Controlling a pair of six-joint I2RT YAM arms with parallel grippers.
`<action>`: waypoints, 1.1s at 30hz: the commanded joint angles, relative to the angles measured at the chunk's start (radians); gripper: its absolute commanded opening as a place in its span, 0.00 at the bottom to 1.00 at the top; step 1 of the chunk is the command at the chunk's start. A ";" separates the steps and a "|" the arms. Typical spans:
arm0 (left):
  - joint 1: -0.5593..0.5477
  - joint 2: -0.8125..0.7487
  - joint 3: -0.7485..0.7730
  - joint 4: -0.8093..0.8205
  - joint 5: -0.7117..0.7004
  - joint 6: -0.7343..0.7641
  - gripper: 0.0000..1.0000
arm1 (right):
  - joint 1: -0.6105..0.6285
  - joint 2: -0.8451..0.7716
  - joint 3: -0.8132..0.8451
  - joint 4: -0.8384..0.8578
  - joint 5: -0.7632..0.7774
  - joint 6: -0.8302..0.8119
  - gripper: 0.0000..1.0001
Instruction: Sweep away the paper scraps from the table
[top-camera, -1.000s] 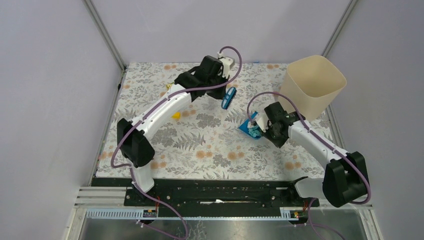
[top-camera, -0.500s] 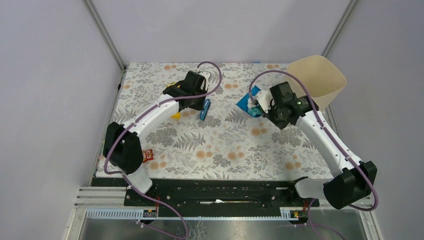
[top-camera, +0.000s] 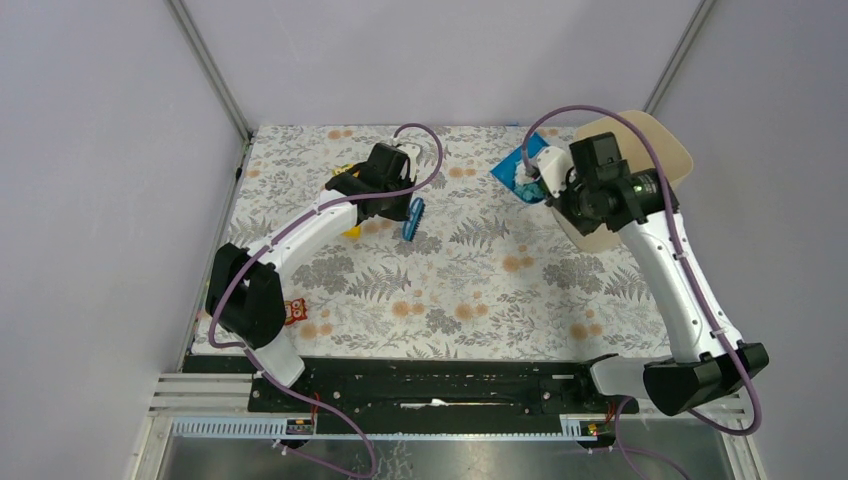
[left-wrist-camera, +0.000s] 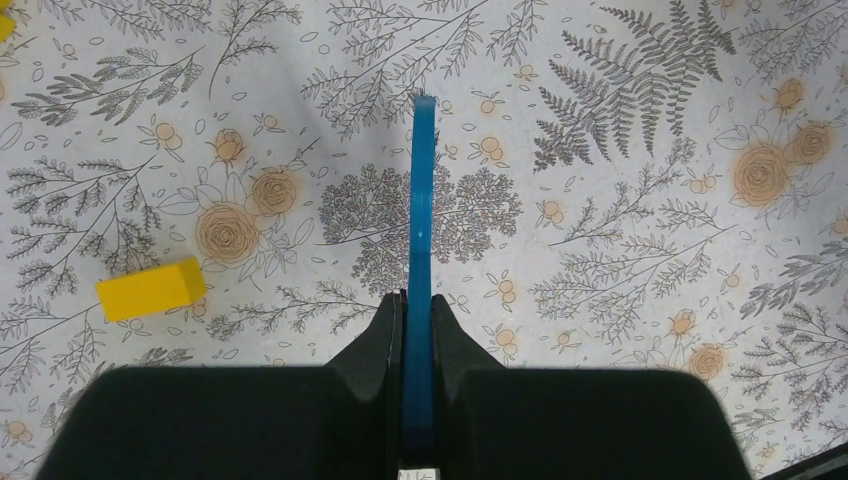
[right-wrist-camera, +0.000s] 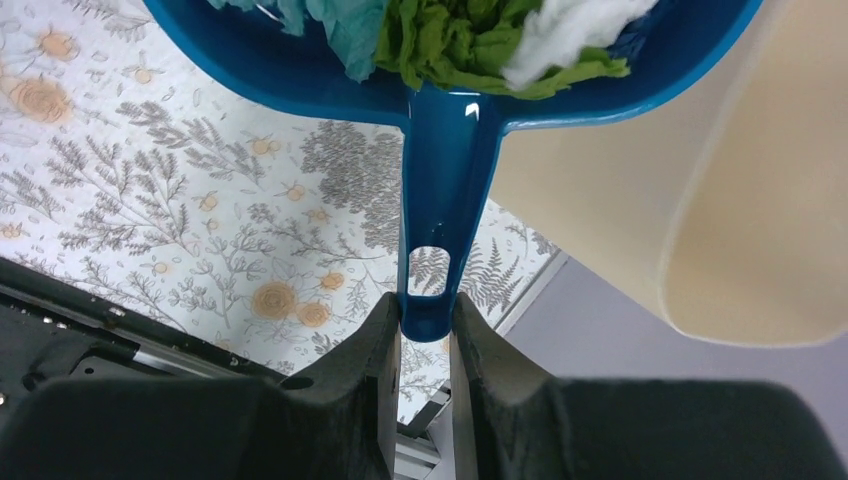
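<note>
My right gripper (right-wrist-camera: 426, 305) is shut on the handle of a blue dustpan (right-wrist-camera: 445, 140), also in the top view (top-camera: 516, 172). It holds the pan raised beside the beige bin (top-camera: 640, 150). The pan carries green, light blue and white paper scraps (right-wrist-camera: 470, 35). My left gripper (left-wrist-camera: 417, 300) is shut on a blue brush (left-wrist-camera: 421, 210), seen edge-on above the table (left-wrist-camera: 620, 260). In the top view the brush (top-camera: 414, 218) is at the back middle of the fern-print cloth (top-camera: 470, 290). No loose scraps show on the cloth.
A yellow block (left-wrist-camera: 150, 288) lies left of the brush, also in the top view (top-camera: 352, 231). A red toy (top-camera: 293, 312) lies near the left arm's base. The bin wall (right-wrist-camera: 650, 200) is close on the right of the dustpan.
My right arm has lifted the loaded dustpan up and back to the right, to the bin. My left arm swung left with the brush, then stayed still.
</note>
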 joint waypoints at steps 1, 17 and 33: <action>0.007 -0.009 0.006 0.056 0.048 0.000 0.00 | -0.101 0.027 0.156 -0.047 0.015 -0.024 0.00; 0.006 -0.008 0.012 0.039 0.098 0.006 0.00 | -0.618 0.275 0.587 -0.205 -0.157 -0.124 0.00; 0.006 -0.003 0.019 0.021 0.118 0.010 0.00 | -0.664 0.433 0.738 -0.201 0.259 -0.552 0.00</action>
